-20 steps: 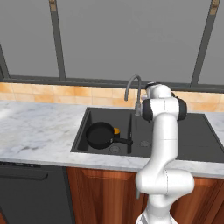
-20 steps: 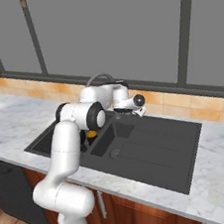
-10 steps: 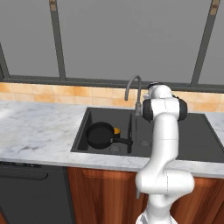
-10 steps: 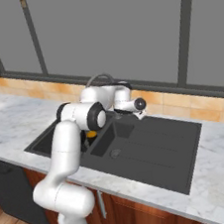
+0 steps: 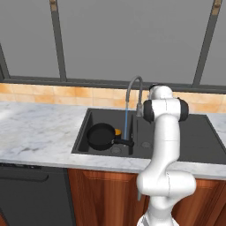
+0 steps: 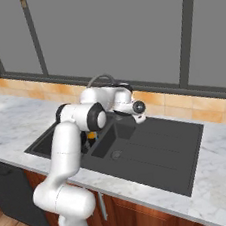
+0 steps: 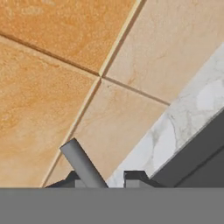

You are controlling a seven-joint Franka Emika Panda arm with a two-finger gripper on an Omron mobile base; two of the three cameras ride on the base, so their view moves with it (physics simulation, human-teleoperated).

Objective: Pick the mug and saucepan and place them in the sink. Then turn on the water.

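Sink point(image 5: 84, 132), set in the marble bench point(image 5: 35, 132): the saucepan point(image 5: 100, 136) lies in the left basin, handle pointing right. The mug point(image 5: 118, 132) (only its orange top visible) sits just beside the pan, at the root of the handle. Water point(image 5: 125, 126) falls as a thin blue stream from the tap point(image 5: 132, 88) into the basin, close to the mug. A flat dark panel point(image 6: 165, 148) adjoins the sink on the right. The tool point(image 7: 103, 180) is up at the tap's base, against the tan wall tiles point(image 7: 52, 65); a grey rod point(image 7: 81, 162) stands between its tips, but whether they clamp it I cannot tell. Window panes point(image 5: 132, 35) behind.
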